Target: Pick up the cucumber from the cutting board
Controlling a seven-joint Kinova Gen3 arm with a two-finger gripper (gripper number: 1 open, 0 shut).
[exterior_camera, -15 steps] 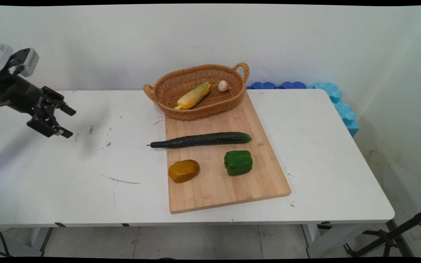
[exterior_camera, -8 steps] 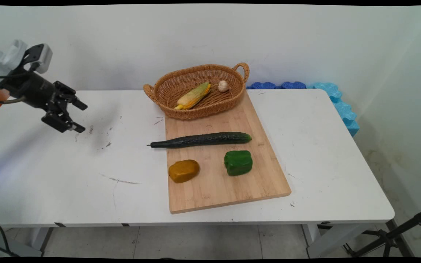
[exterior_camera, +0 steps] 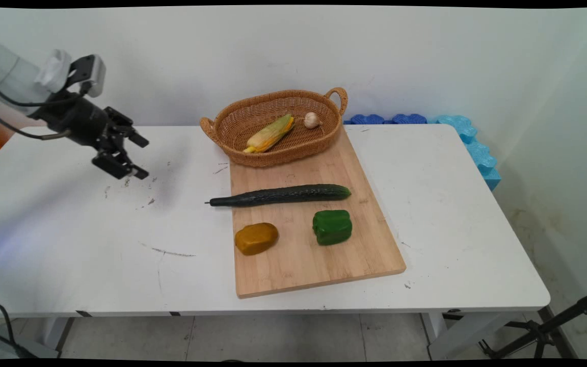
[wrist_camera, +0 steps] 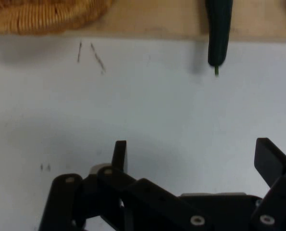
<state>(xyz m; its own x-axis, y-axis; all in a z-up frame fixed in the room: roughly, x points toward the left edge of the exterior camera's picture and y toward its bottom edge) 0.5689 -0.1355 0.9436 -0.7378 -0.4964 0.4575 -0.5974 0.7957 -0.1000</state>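
While my black two-finger end effector hangs above the white worktop well to the left of the rectangular bamboo cutting board, its fingers stand spread with nothing between them. On that board lie a long dark green cucumber whose tip juts off the board's left edge toward me, a green bell pepper and a brownish-yellow lump. At the board's far end sits an oval woven wicker basket holding a husked corn cob and a garlic bulb.

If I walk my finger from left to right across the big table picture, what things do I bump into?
gripper → orange lump → corn → garlic → green pepper → blue foam
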